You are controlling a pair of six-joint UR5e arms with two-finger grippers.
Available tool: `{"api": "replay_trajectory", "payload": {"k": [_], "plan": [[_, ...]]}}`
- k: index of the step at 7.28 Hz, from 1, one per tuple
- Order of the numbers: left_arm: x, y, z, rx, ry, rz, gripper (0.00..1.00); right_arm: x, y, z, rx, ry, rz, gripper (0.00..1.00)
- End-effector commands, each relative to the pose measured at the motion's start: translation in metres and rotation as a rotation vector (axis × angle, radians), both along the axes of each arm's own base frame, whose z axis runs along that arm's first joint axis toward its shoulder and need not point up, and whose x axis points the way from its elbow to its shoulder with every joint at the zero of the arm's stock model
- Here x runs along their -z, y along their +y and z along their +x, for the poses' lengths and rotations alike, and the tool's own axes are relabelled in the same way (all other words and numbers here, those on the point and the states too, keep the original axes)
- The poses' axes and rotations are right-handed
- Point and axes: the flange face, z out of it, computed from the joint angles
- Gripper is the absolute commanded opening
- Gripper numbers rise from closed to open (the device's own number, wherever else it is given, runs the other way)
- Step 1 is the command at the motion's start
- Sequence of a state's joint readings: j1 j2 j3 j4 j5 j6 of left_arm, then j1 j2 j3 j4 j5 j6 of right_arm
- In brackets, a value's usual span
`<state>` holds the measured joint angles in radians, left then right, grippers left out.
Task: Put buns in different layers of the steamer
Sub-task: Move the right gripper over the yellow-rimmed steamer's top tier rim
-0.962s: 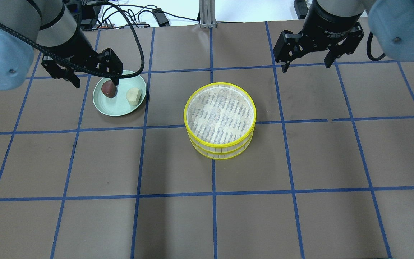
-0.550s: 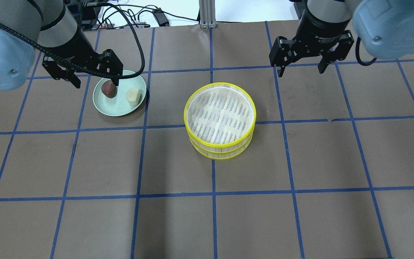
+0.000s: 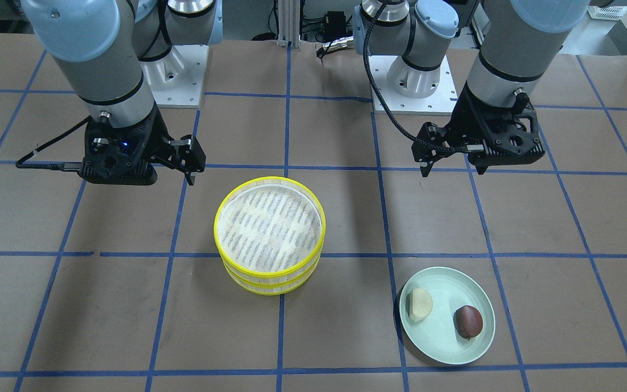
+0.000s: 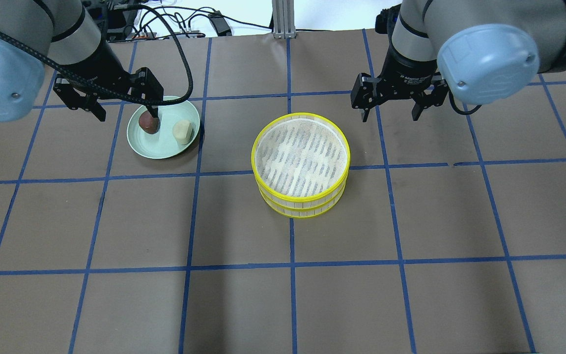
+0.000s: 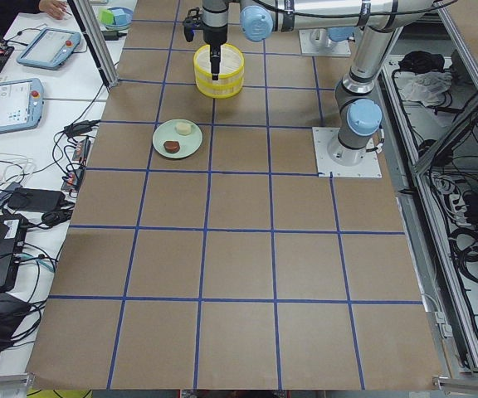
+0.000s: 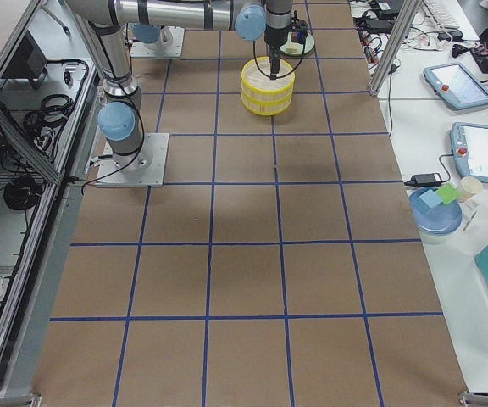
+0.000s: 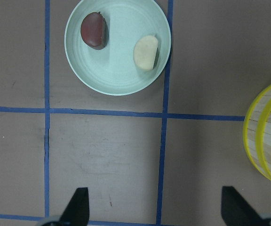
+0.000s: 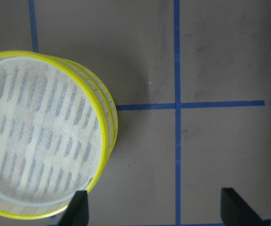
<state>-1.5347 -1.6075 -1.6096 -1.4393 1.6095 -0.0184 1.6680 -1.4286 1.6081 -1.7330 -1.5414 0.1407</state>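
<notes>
The right gripper [image 4: 390, 115] has swung in toward the stacked steamer layers [image 4: 301, 157], fingers apart. The left gripper [image 4: 128, 117], also spread, hangs high near the pale green plate [image 4: 157, 147]. On that plate the reddish-brown bun [image 4: 148, 124] and cream bun [image 4: 183, 132] lie side by side, long axes pointing away from the robot.

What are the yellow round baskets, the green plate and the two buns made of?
The steamer layers look like plastic: bright glossy yellow rims, pale slatted walls and white woven cloth bottoms. The plate seems smooth matte plastic or ceramic, evenly pale green. The brown bun is shiny, the cream bun dull; real dough or toy, I cannot tell.
</notes>
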Motion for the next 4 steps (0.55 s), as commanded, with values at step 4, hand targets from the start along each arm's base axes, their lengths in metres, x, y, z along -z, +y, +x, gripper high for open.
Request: {"api": "replay_trajectory", "payload": {"k": [4], "plan": [[0.001, 0.0, 0.0, -0.002, 0.004, 0.004, 1.0, 0.111, -0.012, 0.054, 0.067, 0.048, 0.085, 1.0]]}}
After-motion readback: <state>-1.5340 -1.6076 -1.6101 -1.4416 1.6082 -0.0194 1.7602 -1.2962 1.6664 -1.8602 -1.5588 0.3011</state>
